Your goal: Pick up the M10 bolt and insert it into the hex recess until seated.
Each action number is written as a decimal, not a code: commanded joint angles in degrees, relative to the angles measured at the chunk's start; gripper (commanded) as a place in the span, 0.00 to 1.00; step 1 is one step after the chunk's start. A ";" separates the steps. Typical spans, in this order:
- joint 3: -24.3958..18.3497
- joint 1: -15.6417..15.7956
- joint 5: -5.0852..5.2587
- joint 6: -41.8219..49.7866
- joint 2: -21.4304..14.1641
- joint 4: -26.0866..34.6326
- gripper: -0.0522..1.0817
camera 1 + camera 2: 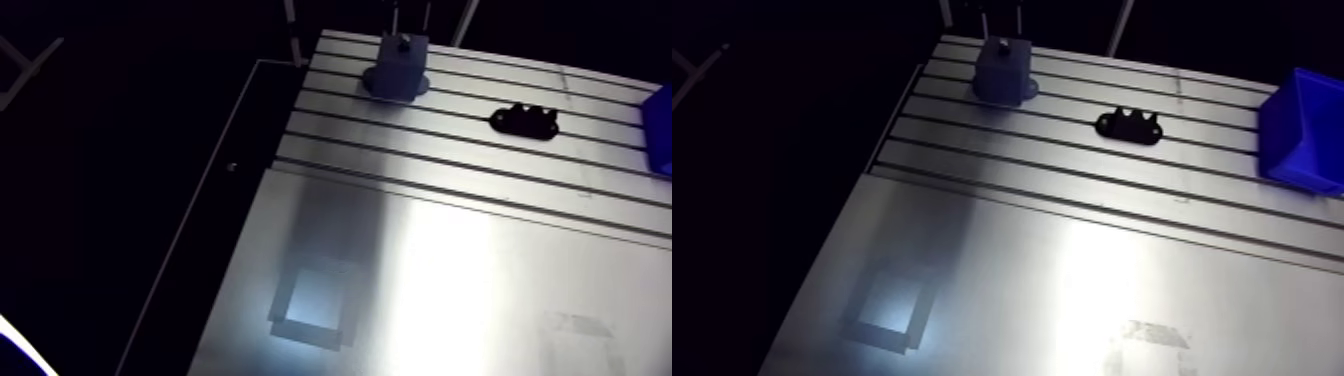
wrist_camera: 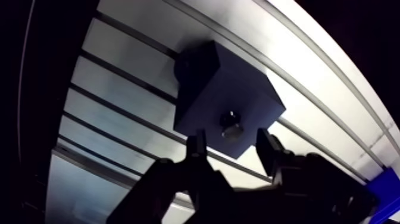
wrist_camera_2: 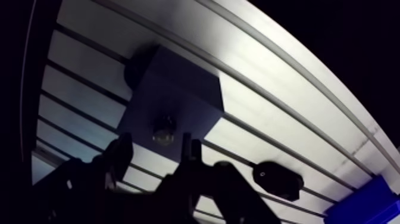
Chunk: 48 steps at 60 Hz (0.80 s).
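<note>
Slotted counter (image 1: 450, 250) carries a dark block (image 2: 226, 95) with the M10 bolt (image 2: 231, 122) in its top; the pincer (image 2: 231, 143) hangs spread, empty. Insertion looks done, though full seating is uncertain.

Worktop (image 1: 420, 140): slotted aluminium under the jaws; smooth plate (image 1: 480, 270) well apart from them carries a bright rectangular reflection (image 1: 312, 300) and broad glare. Beyond the worktop edge, dark.

Black two-finger gripper (image 2: 231, 143), wrist view: matte dark body, angular linkage bars broadening toward the base. Fingers (image 2: 269, 152) slim and flat-sided, narrowing to blunt tips; one inner edge shows a thin pale glint. Surface detail too dark to read
</note>
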 commanded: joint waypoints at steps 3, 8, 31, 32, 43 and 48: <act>-0.04 0.25 0.16 -0.22 -0.36 -0.07 0.06; -0.12 0.25 0.23 -0.14 -0.45 -0.07 0.06; -0.05 -0.01 0.77 6.29 -1.59 0.27 0.06; 0.04 -0.01 0.77 7.03 -1.83 0.28 0.06; 0.92 -0.26 0.85 13.02 -3.70 0.28 0.06; 1.25 -0.44 1.02 14.05 -3.88 0.29 0.07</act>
